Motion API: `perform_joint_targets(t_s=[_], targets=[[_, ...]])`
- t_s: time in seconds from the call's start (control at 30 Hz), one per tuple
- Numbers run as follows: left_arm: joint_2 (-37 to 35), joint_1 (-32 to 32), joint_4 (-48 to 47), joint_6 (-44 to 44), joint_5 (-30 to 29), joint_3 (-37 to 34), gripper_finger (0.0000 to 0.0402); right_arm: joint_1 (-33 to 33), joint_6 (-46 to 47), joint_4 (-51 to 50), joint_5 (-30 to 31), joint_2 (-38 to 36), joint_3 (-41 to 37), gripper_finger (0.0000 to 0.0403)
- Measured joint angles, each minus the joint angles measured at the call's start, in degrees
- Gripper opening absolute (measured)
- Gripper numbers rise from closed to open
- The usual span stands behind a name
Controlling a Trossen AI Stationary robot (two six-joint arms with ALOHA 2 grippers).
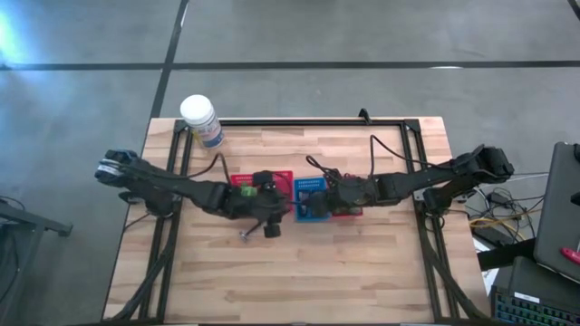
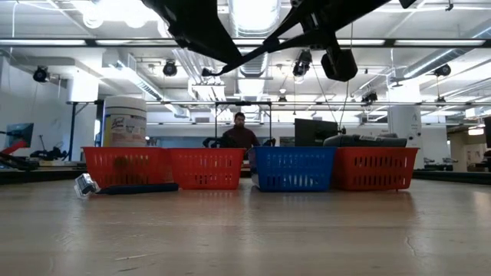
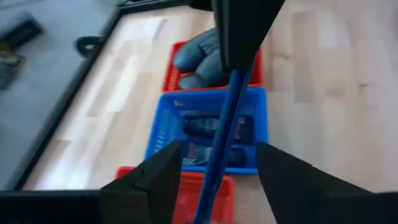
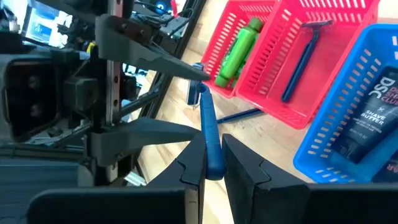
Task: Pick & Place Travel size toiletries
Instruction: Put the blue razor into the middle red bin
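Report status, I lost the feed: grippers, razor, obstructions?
Right gripper shut on blue razor. Left gripper open around it, above the blue basket. Nothing blocking.

The dark tube (image 4: 370, 118) in the blue basket (image 4: 323, 146) reads "SHAVE BUTTER"; other print is unreadable.

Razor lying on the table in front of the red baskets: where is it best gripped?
Probably grip the razor at the middle of its dark-blue handle, coming straight down from above with the fingers across its width. It lies flat, long and thin, its bulky head at one end, and a red basket stands close behind it.
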Motion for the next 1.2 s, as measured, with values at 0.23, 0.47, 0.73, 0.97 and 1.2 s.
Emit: perform_joint_targets(t_s=[0.23,0.47,0.73,0.97,1.2], targets=[[0.26,0.78,0.06,0.10,3.74,-0.22,0.0153,-0.02,-0.58,-0.01,-0.66,0.00,0.00,0.0034],[0.52,1.37,0.89,1.27,3.59,-0.22,0.0082,0.00,-0.77,-0.07,-1.29,0.00,0.00,0.0035],[0.52,1.52,0.66,2.93,3.77,-0.26,0.0027,-0.04,-0.72,0.20,-1.20,0.00,0.00,0.0038],[0.39,1.28,-6.73,-1.85,1.44,-0.23,0.0029,0.00,-2.67,-0.24,-1.26,-1.06,0.14,0.0105],[-0.39,1.50,-14.84,-23.74,-0.69,-0.68,0.0029,0.18,-1.96,-10.81,3.08,-5.72,0.20,0.0219]])
